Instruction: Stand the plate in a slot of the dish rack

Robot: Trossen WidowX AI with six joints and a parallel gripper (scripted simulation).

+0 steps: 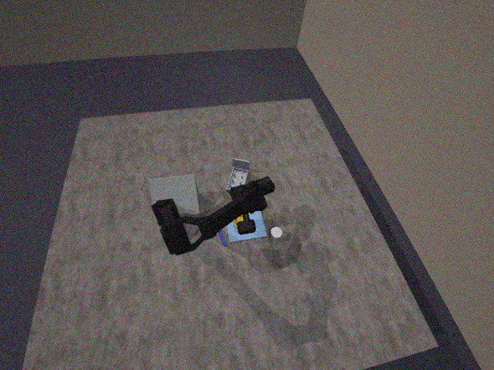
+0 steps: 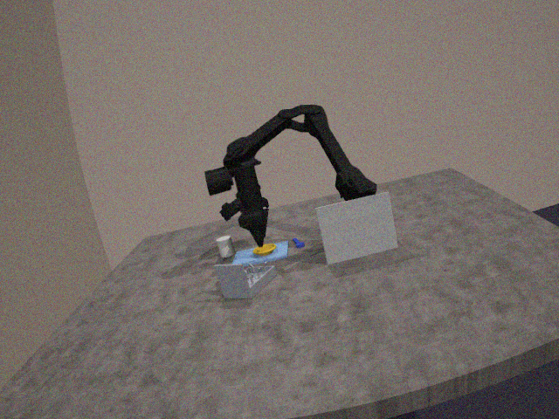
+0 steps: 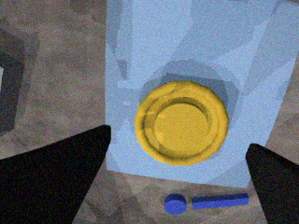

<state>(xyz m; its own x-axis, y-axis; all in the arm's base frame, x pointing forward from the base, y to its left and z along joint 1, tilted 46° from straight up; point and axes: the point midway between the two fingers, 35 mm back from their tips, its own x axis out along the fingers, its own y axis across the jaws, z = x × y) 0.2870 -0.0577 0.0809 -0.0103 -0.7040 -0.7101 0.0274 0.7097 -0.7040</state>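
One landmark: blue mat (image 3: 187, 37); places below are relative to it.
Dish rack (image 2: 244, 279): nearest the exterior camera, just in front of the mat, slots unfilled.
Plate (image 3: 181, 122): yellow, lying flat on the mat, near its middle.
Gripper (image 3: 177, 168): poised above the plate, fingers spread wide, holding nothing.
Handling: likely light, rigid and smooth; the raised rim is the only purchase, so pinch across one edge.
Spoon (image 3: 206, 202): blue, just off the mat's edge.
Cup (image 2: 224, 246): white, beside the mat.
Grey panel (image 2: 356, 227): off to the right in the exterior view, well apart.
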